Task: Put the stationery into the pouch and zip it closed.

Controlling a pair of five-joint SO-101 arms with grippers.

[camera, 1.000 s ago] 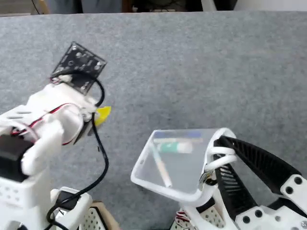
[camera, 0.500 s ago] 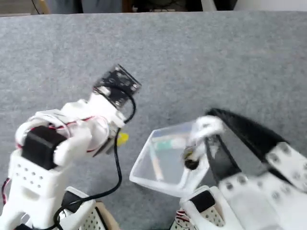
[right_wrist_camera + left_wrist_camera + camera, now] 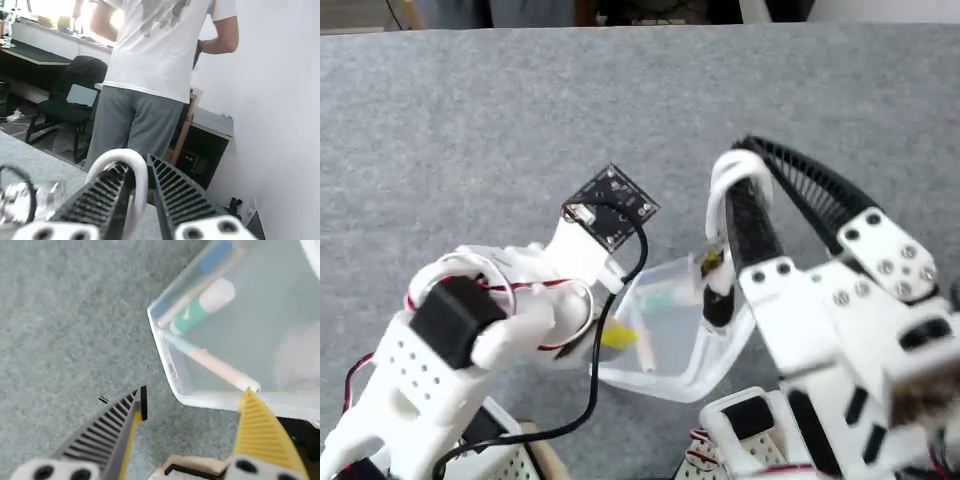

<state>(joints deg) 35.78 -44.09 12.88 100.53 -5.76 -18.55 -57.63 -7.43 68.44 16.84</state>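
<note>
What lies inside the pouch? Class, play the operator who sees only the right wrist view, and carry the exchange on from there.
Observer: The pouch holds a green and white tube, a blue pen and a pale pen.
Operator: My right end effector grips a white loop. Is it the pouch's?
Observer: It seems so; in the high view the loop leads down to the pouch's white rim.
Operator: Where is the left end effector?
Observer: It is open, with the pouch's corner between its fingers.
</note>
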